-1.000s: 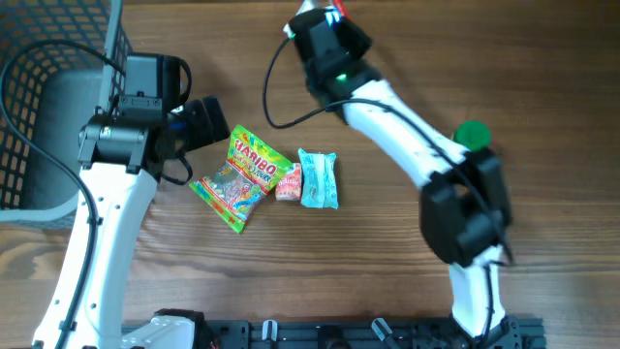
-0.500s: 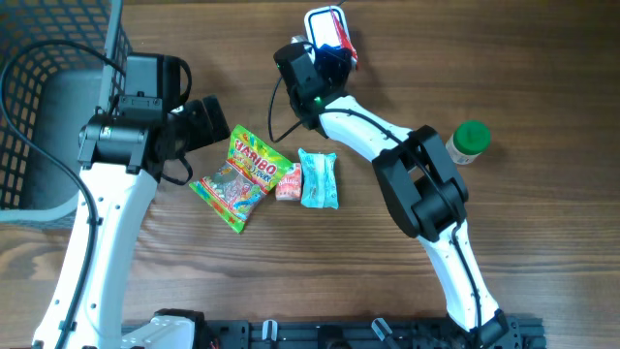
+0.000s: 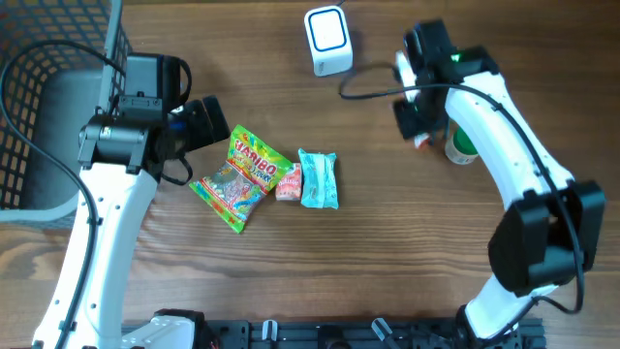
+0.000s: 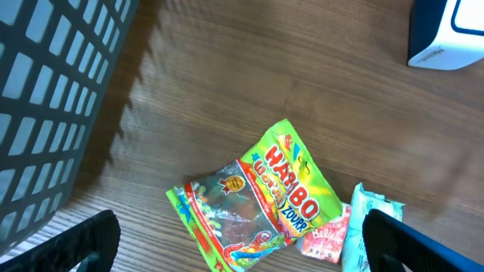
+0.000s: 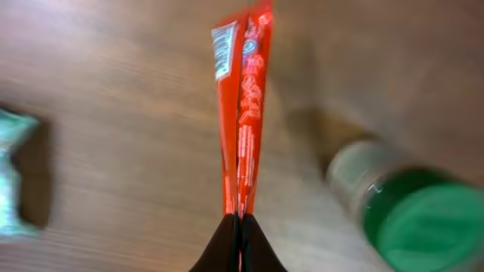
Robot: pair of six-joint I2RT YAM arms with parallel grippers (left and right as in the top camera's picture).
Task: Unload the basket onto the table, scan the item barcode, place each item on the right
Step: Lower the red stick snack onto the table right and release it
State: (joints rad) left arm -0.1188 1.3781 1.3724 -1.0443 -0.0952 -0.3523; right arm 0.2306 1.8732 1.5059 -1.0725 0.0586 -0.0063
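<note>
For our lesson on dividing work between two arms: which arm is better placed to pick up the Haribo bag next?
Left. The left gripper hangs open over the Haribo bag, holding nothing. The right gripper is shut on a red packet, off by the green-capped bottle, farther from the bag.

HARIBO in bold red letters on the green bag (image 4: 261, 198), right between the left claw's (image 4: 238, 234) fingers, and ZOURR under it. Pink packet (image 4: 327, 240) alongside reads "Bell", rest unclear. Red packet (image 5: 242, 113) in the right claw (image 5: 238, 240): print too blurred.
</note>
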